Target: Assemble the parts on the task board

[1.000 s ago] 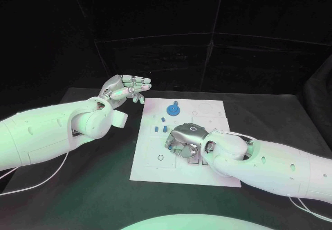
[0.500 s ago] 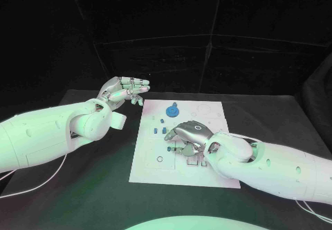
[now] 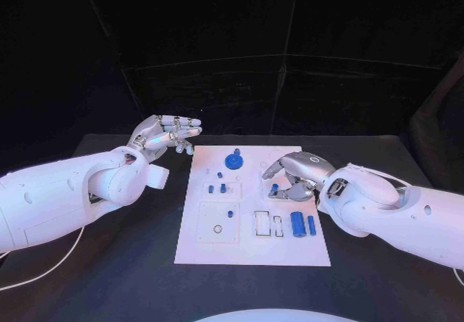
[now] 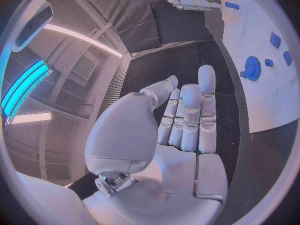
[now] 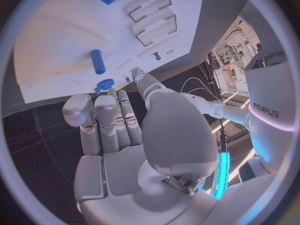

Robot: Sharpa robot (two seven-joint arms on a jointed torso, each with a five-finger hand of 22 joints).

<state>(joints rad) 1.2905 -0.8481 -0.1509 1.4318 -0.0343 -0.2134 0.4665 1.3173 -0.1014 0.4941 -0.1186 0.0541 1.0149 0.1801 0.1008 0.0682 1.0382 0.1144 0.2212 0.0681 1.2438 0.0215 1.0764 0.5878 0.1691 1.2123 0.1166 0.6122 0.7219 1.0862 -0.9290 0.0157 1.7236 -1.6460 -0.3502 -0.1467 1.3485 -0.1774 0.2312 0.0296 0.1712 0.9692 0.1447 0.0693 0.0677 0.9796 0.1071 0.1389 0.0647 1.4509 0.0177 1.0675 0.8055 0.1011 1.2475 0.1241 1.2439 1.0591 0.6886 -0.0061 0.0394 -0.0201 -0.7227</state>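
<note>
The white task board lies mid-table. At its far end stands a blue gear, with small blue parts just nearer. Two long blue parts lie side by side toward the board's near right. My right hand arches over the board's right side with its fingers loosely curled and holds nothing. A small blue peg sits just below its fingertips, and the right wrist view shows this peg apart from the fingers. My left hand hovers raised beyond the board's far left corner, empty, its fingers close together.
The black table surrounds the board, with bare room on both sides. Empty rectangular slots and a square recess with a hole mark the board's near half. The left wrist view shows the gear and, further off, my right hand.
My right hand has lifted off the board's near middle and moved toward the far right, uncovering the two long blue parts. The left hand has hardly moved. The camera has shifted slightly.
</note>
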